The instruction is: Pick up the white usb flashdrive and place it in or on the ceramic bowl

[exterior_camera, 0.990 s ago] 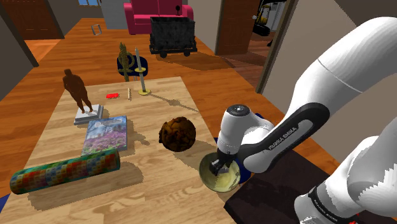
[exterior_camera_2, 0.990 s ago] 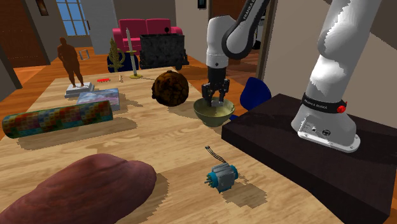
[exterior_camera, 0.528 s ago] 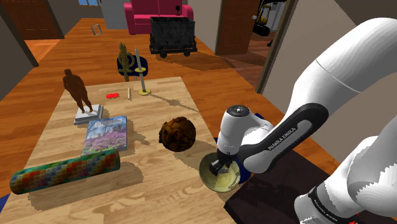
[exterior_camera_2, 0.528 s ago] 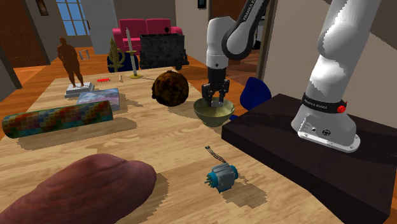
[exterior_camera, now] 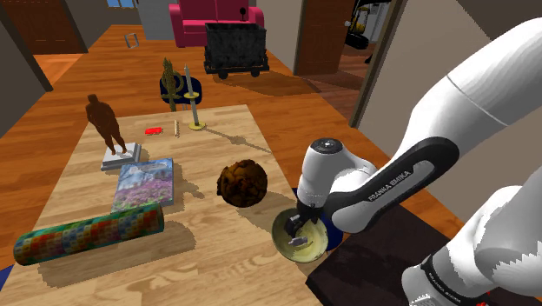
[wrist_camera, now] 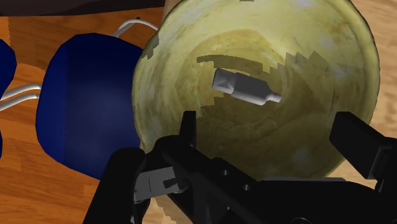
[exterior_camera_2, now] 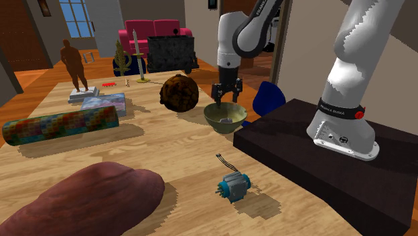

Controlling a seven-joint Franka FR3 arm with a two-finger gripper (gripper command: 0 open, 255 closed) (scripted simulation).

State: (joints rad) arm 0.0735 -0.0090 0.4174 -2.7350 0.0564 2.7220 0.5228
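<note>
A pale grey-white usb flashdrive point(wrist_camera: 245, 89) lies loose on the bottom of the yellow-green ceramic bowl point(wrist_camera: 178, 70). My gripper point(wrist_camera: 273, 130) hangs just above the bowl, open, its fingers point(wrist_camera: 189, 124) wide apart and touching nothing. In the shoulder view the gripper point(exterior_camera: 300, 226) points down over the bowl point(exterior_camera: 314, 250) at the table's near right corner. The second exterior view has the gripper point(exterior_camera_2: 226, 96) a little above the bowl's point(exterior_camera_2: 224, 126) rim.
A brown rough ball point(exterior_camera: 242, 182) sits close beside the bowl. Further off are a colourful roll point(exterior_camera: 87, 233), a book point(exterior_camera: 144, 182) and a dark figurine point(exterior_camera: 108, 126). My dark stand point(exterior_camera_2: 315, 157) borders the bowl. A blue chair point(wrist_camera: 86, 108) stands below the table edge. A small blue motor point(exterior_camera_2: 233, 185) lies nearer the second exterior camera.
The fingers went from shut to open and the hand rose slightly above the bowl. The flashdrive left the grip and now lies in the bowl.
</note>
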